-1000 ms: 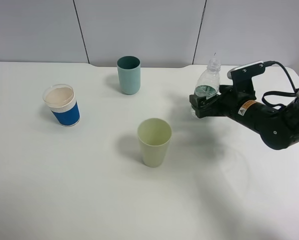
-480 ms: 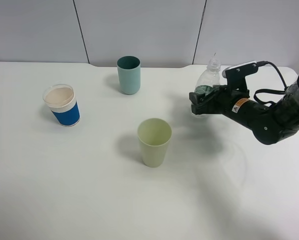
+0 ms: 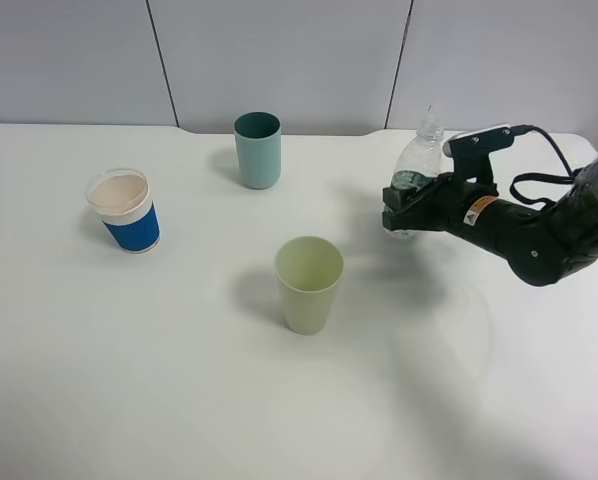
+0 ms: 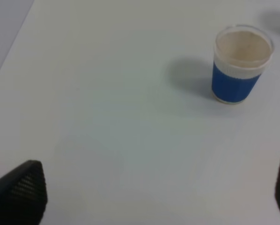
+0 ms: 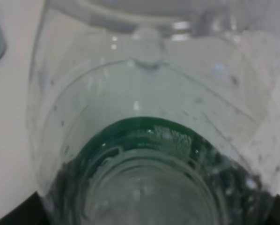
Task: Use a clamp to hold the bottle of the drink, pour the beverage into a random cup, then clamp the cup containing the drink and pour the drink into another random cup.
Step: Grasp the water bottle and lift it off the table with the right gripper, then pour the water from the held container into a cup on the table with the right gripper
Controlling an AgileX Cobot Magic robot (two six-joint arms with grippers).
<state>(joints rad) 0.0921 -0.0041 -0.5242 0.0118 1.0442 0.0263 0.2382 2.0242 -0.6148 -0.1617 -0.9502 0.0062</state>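
The right gripper is reaching in from the right side and clamping tight on the bottle, jaws squeezing it down around the green label. The bottle is standing upright at the back right of the table, neck and top poking up above the gripper. Its base is showing just below the jaws, but I can't tell if it's touching the table. The right wrist view is pretty much filling up with the bottle: clear plastic, green band low down.

The green cup is sitting mouth up near the middle of the table, nearer the camera and left of the bottle, well apart from it. The teal cup is standing further back by the wall, also left of the bottle. The blue cup is way over on the left side.

The left gripper is hanging wide open, gripping nothing, with the blue cup standing apart from it. A black cable is looping over the right arm.
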